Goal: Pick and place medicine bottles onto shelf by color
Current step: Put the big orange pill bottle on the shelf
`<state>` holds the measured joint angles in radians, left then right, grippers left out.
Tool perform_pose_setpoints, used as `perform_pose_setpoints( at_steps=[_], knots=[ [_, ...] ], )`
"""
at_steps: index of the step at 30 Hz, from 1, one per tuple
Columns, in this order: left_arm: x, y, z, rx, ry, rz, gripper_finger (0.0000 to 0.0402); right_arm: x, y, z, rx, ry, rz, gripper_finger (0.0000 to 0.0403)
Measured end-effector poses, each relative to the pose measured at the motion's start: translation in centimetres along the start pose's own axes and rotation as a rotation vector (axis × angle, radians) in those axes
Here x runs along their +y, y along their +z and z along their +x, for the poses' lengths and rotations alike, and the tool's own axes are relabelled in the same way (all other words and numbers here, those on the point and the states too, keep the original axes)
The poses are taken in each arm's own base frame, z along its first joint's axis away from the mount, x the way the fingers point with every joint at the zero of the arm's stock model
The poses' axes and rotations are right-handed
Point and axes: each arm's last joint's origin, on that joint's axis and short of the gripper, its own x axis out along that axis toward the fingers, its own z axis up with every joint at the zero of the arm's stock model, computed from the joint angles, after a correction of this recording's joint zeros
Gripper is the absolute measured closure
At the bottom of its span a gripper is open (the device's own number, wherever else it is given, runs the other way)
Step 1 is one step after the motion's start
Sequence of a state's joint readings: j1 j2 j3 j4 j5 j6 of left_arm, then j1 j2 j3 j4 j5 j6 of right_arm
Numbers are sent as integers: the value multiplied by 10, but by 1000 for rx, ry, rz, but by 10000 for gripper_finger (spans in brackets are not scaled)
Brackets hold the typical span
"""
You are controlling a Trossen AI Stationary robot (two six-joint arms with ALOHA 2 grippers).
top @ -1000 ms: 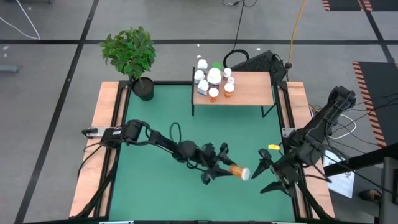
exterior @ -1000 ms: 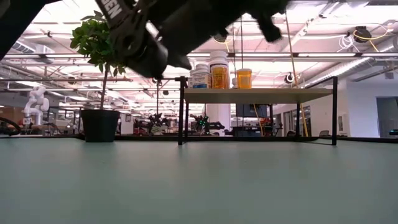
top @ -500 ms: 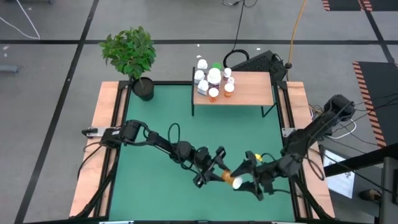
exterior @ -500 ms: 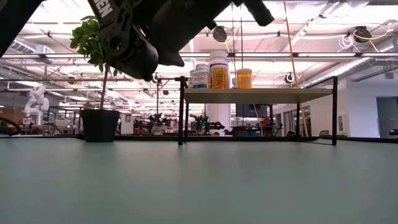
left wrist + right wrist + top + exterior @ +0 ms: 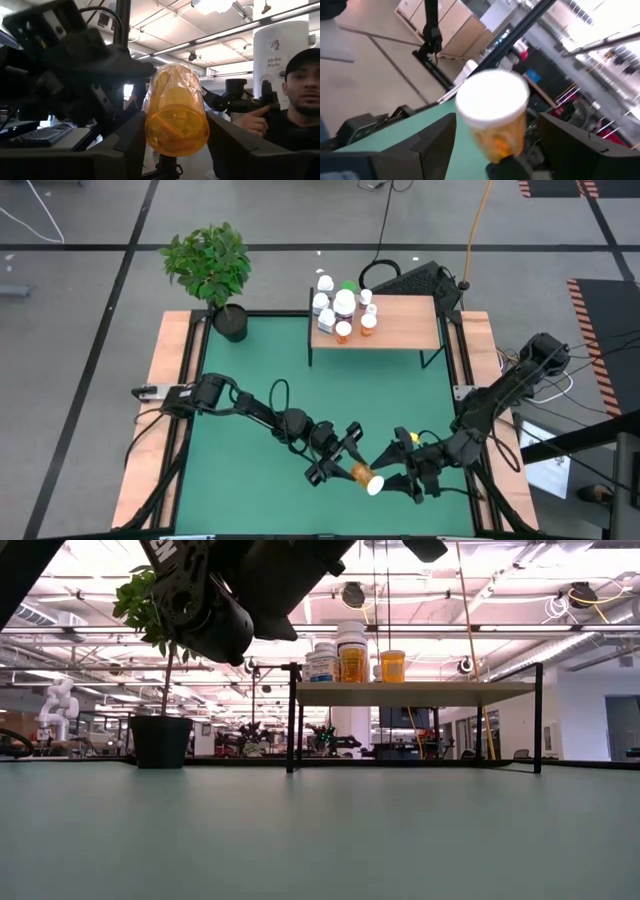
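1. The likeliest slip is a drop during what looks like a hand-over. The left gripper (image 5: 338, 462) is clamped on the amber bottle (image 5: 362, 476), lifted above the near middle of the green mat (image 5: 250, 370). The right gripper (image 5: 398, 471) stands spread, one finger on either side of the white cap (image 5: 492, 101) and not yet closed on it. If the left lets go before the right has bitten, the bottle falls and rolls.

2. A second risk: the right fingers (image 5: 425, 145) closing on the cap alone (smooth, rounded) could let the bottle pivot or pop out.

3. A poor grip would matter later at the shelf (image 5: 400, 323), far across the mat, where the other bottles (image 5: 343, 305) stand crowded at its left end; a tilted bottle could knock them over.

4. Orientation: the bottle's long axis lies close to level, running from left to right and slightly nearward in the high view. Its cap end points right, toward the right gripper; its base faces the left wrist camera.
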<state>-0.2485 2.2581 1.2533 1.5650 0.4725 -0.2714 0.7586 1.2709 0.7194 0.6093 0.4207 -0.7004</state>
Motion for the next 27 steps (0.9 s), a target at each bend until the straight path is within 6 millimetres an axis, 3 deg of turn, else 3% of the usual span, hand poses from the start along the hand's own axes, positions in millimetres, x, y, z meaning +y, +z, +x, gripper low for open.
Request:
perform_pose_setpoints(
  at_steps=[7,11,18,27],
  knots=[
    [3,-1,-1,14,13,-1,216,-1,5,-1,-46,-10,-54,97],
    [3,-1,-1,15,20,0,224,1,2,4,-91,31,-62,96],
    [3,-1,-1,16,30,-1,212,6,-5,14,-94,23,-112,130],
    [4,-2,-1,18,32,-10,217,4,-3,14,-107,11,-123,203]
  ],
)
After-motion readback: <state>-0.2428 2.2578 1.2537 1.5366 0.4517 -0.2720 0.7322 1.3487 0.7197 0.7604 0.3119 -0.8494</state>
